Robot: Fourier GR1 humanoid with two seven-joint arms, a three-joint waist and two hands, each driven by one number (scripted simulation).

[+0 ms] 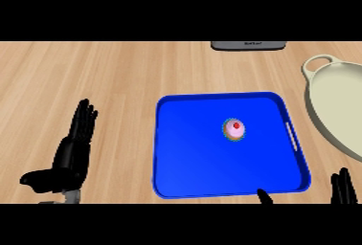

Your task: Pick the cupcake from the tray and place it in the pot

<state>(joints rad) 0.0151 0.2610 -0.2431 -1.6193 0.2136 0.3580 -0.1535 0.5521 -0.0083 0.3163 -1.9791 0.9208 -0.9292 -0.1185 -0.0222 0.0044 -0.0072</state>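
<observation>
Wood counter (84, 67): pale planks ran under everything, grain slanting across the top.
Left hand (71, 153): it showed at the view's lower left, well apart from the tray, fingers straight and pointing up the view, thumb stuck out to the left, nothing held.
Tray (198, 182): blue, square with rounded corners and a raised rim, it sat at the middle of the counter, a pale slot handle showing on its right rim.
Cupcake (235, 128): there it was, small and alone on the tray, a bit right of the tray's centre and toward the far side, pink top with a red middle, ringed by a greenish wrapper, upright, touched by neither hand.
Dark box (249, 45): a grey, flat-looking thing was cut by the top edge, beyond the tray's far right corner; what it was could not be told.
Right hand (344, 187): only fingertips poked up at the lower right edge, just off the tray's near right corner, with the thumb tip showing over the tray's near rim; fingers straight, holding nothing.
Pot (314, 95): cream-coloured, with a loop handle at its far end, it lay right of the tray, close to it but not touching, partly cut by the right edge.
</observation>
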